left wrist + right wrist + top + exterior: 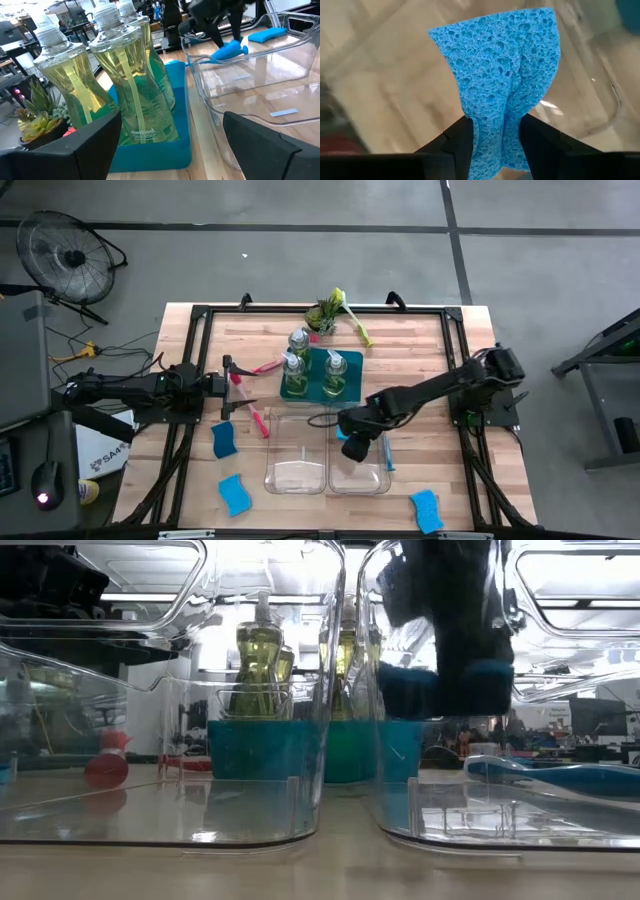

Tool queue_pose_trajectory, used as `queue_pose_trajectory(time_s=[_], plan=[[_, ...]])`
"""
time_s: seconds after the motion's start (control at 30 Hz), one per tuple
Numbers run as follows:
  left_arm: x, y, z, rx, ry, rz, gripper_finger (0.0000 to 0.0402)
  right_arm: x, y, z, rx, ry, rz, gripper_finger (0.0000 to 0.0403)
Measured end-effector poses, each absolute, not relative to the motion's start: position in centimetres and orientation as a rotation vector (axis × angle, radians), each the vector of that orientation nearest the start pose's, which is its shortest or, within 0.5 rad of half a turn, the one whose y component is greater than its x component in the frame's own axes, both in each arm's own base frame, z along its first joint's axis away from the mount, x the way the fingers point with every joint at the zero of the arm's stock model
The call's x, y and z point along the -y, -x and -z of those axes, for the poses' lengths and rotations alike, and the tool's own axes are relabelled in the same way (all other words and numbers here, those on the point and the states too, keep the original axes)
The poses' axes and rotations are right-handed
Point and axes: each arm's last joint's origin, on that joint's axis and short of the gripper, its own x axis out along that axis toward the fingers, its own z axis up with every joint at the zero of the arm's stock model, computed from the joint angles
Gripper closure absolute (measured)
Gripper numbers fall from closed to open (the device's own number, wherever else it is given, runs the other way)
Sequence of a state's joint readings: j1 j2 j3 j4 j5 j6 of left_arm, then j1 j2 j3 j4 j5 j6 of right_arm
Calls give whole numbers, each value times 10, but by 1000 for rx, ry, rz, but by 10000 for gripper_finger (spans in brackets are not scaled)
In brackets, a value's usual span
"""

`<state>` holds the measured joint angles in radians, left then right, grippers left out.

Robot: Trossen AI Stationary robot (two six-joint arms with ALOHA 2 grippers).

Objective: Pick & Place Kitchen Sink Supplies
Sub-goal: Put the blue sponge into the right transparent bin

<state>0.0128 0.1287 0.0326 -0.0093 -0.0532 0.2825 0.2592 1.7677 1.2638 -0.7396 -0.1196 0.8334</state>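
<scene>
My right gripper (355, 442) is shut on a blue sponge (500, 65) and holds it over the right clear bin (372, 480). A blue dish brush (560, 776) lies in that bin. Several soap bottles (312, 368) stand on the teal tray (308, 392). Two more blue sponges (222, 438) (235, 493) lie on the table at the near left and another (425, 510) at the near right. Red-pink brushes (260, 420) lie left of the tray. My left gripper (238, 383) waits open at the left, level, pointing at the bottles. My right gripper pinches one end of the sponge (495, 131) between its two fingers (457, 137). They slant steeply down from the table's right. The sponge is creased in where they squeeze it. Its free end sticks out past the fingertips, clear of the bin's floor (470, 820).
The left clear bin (297, 475) stands beside the right one. A small potted plant (325, 315) and a yellow-green brush (352, 320) sit at the far edge behind the tray. A black frame (200, 315) runs round the tabletop.
</scene>
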Motion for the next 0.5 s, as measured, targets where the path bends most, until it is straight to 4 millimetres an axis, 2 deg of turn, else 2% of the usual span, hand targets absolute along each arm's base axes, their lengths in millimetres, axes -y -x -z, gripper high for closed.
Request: queue_pose_trajectory(time_s=[0.23, 0.5], plan=[[-3, -104, -163, -114, -284, -50, 57, -89, -343, -186, -1371, -426, 147, 258], [-3, -104, -163, -114, -285, -50, 57, -88, -342, -183, -1380, -305, 127, 258]])
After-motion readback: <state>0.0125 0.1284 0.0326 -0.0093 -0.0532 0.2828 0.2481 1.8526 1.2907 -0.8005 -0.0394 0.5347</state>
